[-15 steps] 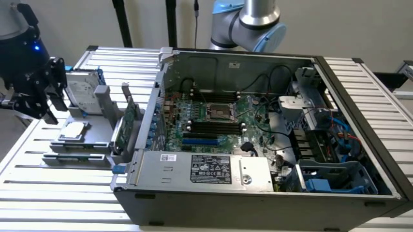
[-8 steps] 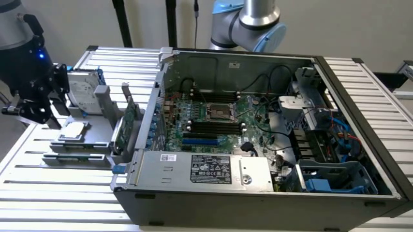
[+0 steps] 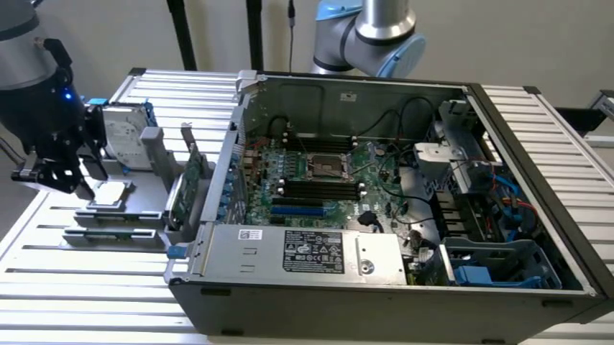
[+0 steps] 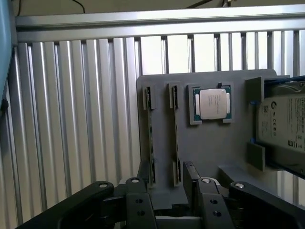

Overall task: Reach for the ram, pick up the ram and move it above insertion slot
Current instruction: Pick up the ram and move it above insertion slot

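Two thin green ram sticks stand on edge in the slots of a grey holder plate (image 4: 209, 148): one ram (image 4: 175, 133) and a second stick (image 4: 150, 138) beside it. My gripper (image 4: 167, 188) is open above the near end of these sticks, one finger (image 4: 143, 191) outside each of them, touching neither. In the exterior view the gripper (image 3: 85, 183) hangs over the holder at the exterior view's left. The black memory slots (image 3: 317, 189) lie on the motherboard inside the open computer case (image 3: 384, 287).
On the same holder lie a processor chip (image 4: 212, 103) and a silver hard drive (image 4: 283, 124). A green expansion card (image 3: 197, 172) stands upright between holder and case. The case wall rises at the exterior view's right of the holder. Everything rests on a ribbed aluminium table (image 4: 71, 119).
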Controlling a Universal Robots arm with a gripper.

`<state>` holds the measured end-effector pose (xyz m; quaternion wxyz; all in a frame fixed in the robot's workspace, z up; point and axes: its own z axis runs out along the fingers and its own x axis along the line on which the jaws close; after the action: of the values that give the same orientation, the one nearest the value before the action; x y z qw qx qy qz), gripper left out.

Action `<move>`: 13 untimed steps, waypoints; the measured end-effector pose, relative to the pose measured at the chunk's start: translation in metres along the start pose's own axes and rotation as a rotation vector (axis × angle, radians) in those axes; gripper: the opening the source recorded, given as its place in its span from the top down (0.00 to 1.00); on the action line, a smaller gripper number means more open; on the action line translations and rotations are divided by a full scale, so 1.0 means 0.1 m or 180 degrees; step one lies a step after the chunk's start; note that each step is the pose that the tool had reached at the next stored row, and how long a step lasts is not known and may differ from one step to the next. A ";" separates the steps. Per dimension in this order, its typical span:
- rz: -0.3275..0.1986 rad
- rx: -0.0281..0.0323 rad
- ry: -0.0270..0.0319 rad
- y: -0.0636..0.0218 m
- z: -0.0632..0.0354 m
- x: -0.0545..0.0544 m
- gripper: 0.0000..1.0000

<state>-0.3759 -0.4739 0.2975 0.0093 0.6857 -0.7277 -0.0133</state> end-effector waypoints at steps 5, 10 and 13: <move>-0.0016 0.0001 0.0000 -0.005 0.093 0.02 0.58; -0.0034 0.0000 0.0001 -0.009 0.182 0.05 0.58; -0.0045 0.0000 0.0001 -0.011 0.237 0.06 0.58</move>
<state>-0.3759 -0.4797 0.2738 0.0093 0.6909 -0.7228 -0.0132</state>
